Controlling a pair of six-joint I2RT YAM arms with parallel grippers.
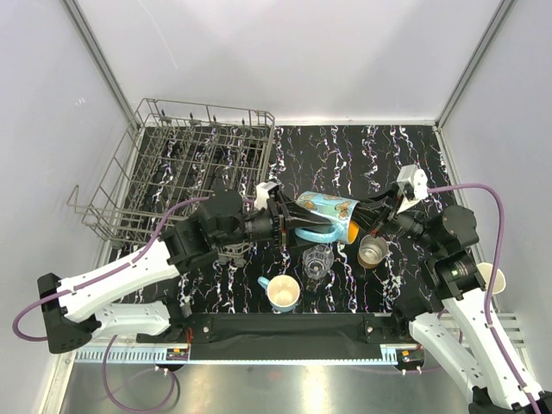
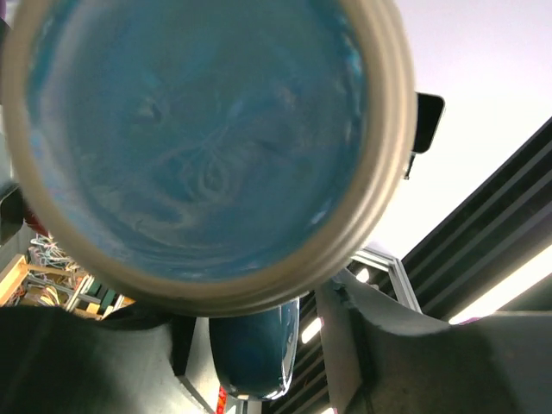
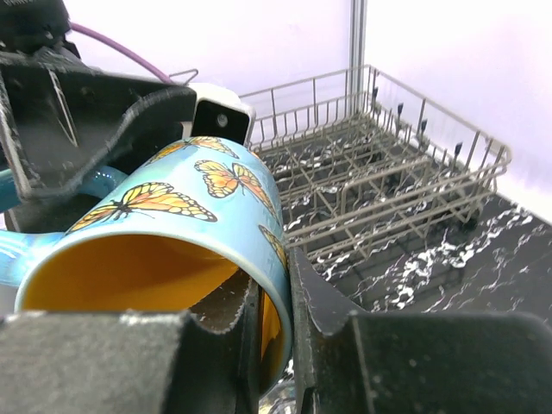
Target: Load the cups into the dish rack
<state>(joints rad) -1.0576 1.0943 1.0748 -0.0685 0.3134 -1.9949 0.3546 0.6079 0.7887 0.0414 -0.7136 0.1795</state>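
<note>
The teal butterfly-printed ceramic mug with the orange inside (image 1: 326,214) hangs on its side above the black marbled surface (image 1: 345,155), between the two arms. The right hand (image 1: 366,220) is clenched on the mug's rim, one finger inside the mouth and one outside. The left hand (image 1: 289,222) sits at the mug's base and handle; whether it has a firm hold, I cannot tell.

The grey wire dish rack (image 1: 172,159) lies at 10 o'clock from the mug and holds no cups.

The main risk, as I judge it, is the right hand letting go before the left grips fully. The mug would then drop onto the clear glass tumbler (image 1: 317,263) at 6 o'clock, near the light-blue cream-lined mug (image 1: 283,293) at 7 and the shiny metal cup (image 1: 373,251) at 4.
</note>
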